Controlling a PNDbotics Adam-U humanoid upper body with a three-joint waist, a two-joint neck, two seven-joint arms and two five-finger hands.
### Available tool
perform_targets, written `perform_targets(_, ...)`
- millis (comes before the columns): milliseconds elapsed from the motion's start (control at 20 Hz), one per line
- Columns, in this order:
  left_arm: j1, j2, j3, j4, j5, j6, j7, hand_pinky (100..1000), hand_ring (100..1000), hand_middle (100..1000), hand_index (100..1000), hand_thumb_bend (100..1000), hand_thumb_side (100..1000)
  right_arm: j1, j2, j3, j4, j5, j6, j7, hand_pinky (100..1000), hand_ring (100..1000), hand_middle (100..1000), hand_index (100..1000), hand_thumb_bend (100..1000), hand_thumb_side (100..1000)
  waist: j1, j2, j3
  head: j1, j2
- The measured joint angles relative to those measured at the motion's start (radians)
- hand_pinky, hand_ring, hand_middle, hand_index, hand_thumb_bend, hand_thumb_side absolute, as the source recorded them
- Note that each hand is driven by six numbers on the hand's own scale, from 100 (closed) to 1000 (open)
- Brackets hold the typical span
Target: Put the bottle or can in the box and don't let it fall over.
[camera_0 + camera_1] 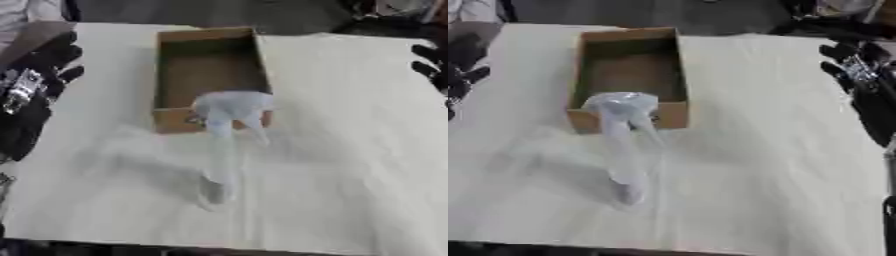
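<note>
A lab: white table [350, 150] with a box and a bottle on it, dark clutter [833, 20] behind.

A brown cardboard box [210, 75] is sitting on a cream desk [350, 150]; the pale, translucent bluish-white bottle [623, 145] is showing blurred.

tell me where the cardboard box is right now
The open cardboard box sits on the table at the far centre, between the left hand and right hand, with a pale bottle-like thing at its near wall.
</note>
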Motion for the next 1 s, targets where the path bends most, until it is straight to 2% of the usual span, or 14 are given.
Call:
perform_targets(100,0.000,0.000,0.000,0.000,-0.002,-0.008,0.009,1000,1000,1000,923,100,672,0.000,0.000,0.000,0.000,0.000,0.000,0.000,1000,1000,1000,883,100,570,0.000,0.000,0.000,0.000,0.000)
perform_targets(350,0.000,0.007,0.003,0.000,-0.085,-0.015,0.016,1000,1000,1000,959,100,672,0.000,0.000,0.000,0.000,0.000,0.002,-0.002,1000,1000,1000,882,100,571,0.000,0.000,0.000,0.000,0.000)
perform_targets(600,0.000,0.008,0.003,0.000,-0.148,-0.009,0.014,1000,1000,1000,934,100,672,0.000,0.000,0.000,0.000,0.000,0.006,-0.005,1000,1000,1000,882,100,571,0.000,0.000,0.003,0.000,0.000)
perform_targets(700,0.000,0.008,0.003,0.000,-0.156,0.003,0.029,1000,1000,1000,881,100,672,0.000,0.000,0.000,0.000,0.000,0.006,-0.006,1000,1000,1000,881,100,571,0.000,0.000,0.003,0.000,0.000)
perform_targets(850,0.000,0.007,0.012,0.000,-0.160,0.036,0.105,1000,1000,975,822,100,672,0.000,0.000,0.000,0.000,0.000,0.008,-0.008,1000,1000,1000,880,100,572,0.000,0.000,0.005,0.000,0.000)
perform_targets(1000,0.000,0.006,0.012,0.000,-0.098,0.068,0.222,1000,1000,1000,851,100,672,0.000,0.000,0.000,0.000,0.000,0.010,-0.008,1000,1000,1000,879,100,572,0.000,0.000,0.005,0.001,-0.001)
